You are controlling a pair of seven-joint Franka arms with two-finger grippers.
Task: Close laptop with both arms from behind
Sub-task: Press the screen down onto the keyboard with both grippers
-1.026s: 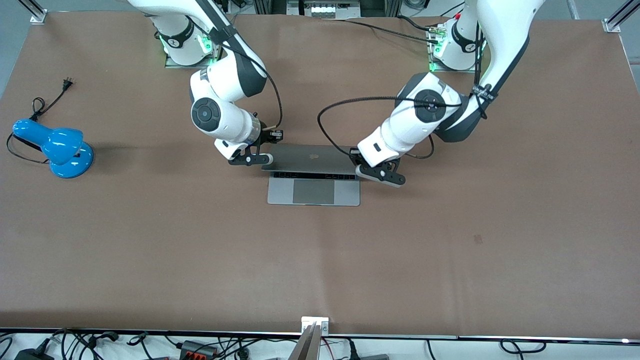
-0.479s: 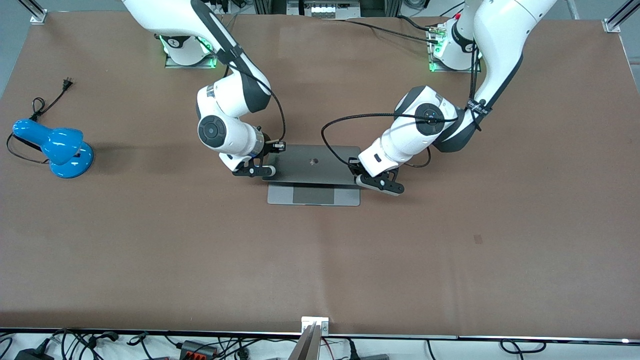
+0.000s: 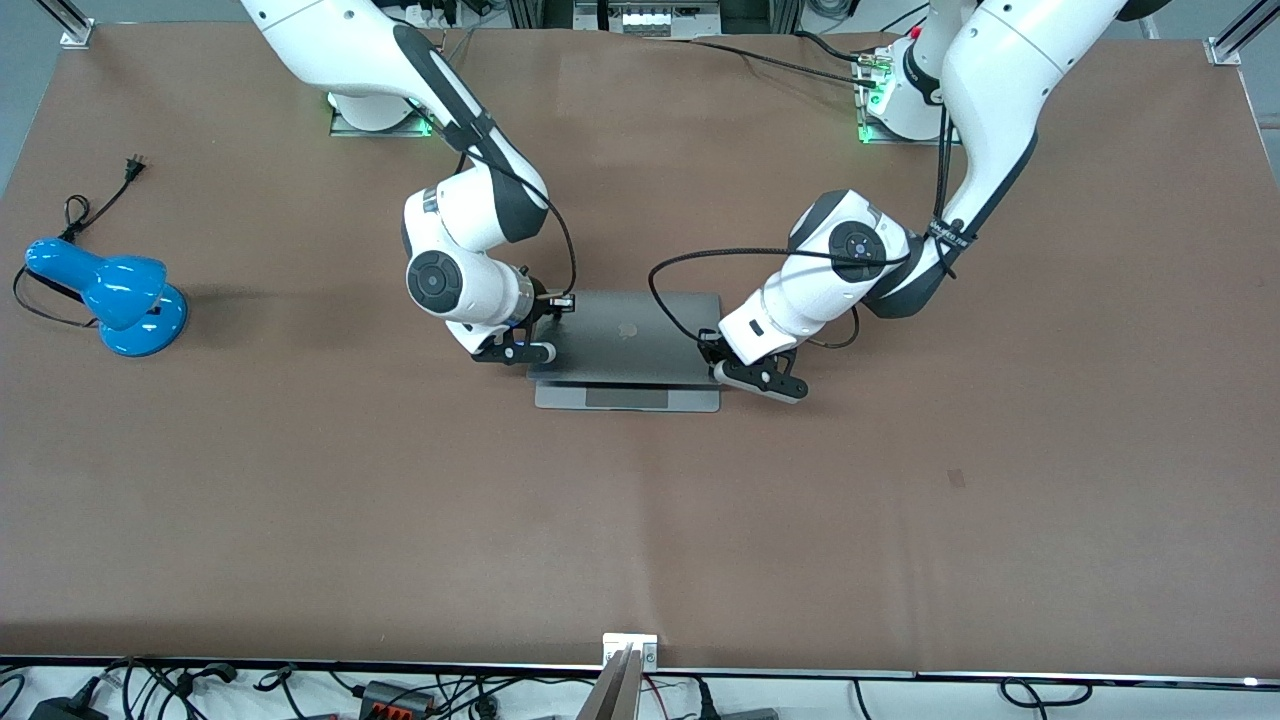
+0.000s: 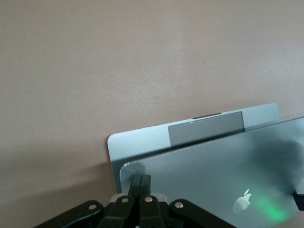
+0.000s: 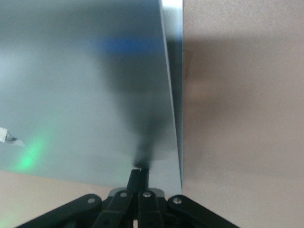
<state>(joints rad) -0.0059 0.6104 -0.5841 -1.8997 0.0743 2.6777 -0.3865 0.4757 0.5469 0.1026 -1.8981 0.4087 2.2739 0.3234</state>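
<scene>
- The laptop point(image 3: 625, 350) lies mid-bench, base flat on the brown bench point(image 3: 640, 520), its lid tilted low over the base and nearly shut.
- From the front camera only a narrow strip of the base with the trackpad point(image 3: 627, 398) shows past the lid's free edge; the apple logo point(image 3: 627, 329) faces up.
- The left arm point(image 3: 940, 200) comes down from its base, bends at the elbow and angles its wrist toward the lid corner at its own end of the bench.
- The left tool point(image 3: 722, 372) rests on that corner of the lid, fingers pressed together; in the left wrist view the joined fingers point(image 4: 140, 183) touch the lid point(image 4: 209, 185) close to its free edge.
- The right arm point(image 3: 460, 220) reaches down from its base, folded at the elbow, wrist turned toward the lid's edge at its end of the bench.
- The right tool point(image 3: 540, 352) meets the lid there, fingers pressed together; in the right wrist view the fingertips point(image 5: 139, 176) sit against the grey lid point(image 5: 85, 95) near its side edge.
- Neither tool pinches anything; both bear on the lid's outer face.
- A blue lamp point(image 3: 110, 290) stands well apart, toward the right arm's end of the bench, its black cord point(image 3: 85, 210) trailing beside it.
</scene>
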